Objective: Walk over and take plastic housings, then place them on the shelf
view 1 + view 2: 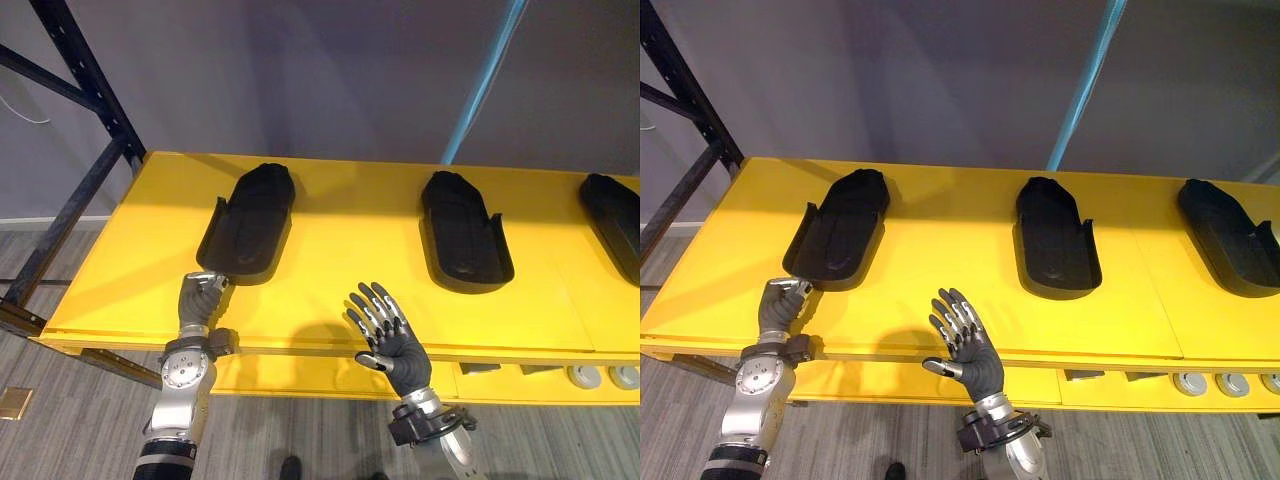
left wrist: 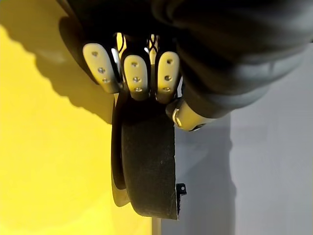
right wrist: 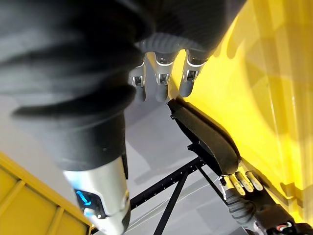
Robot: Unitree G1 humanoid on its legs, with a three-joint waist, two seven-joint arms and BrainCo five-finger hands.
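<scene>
Housing point(image 1: 250, 220), black, shoe-shaped, hollow, near end in left hand point(image 1: 203, 296)

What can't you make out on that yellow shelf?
Right housing: cut off by the eye views' right edge.
Small round things below the yellow shelf: too small to identify.
Left housing, near rim: covered by the left hand in both eye views.

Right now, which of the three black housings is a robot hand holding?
The leftmost housing: the left robot hand grips its near end. The middle housing and rightmost housing lie untouched.
</scene>
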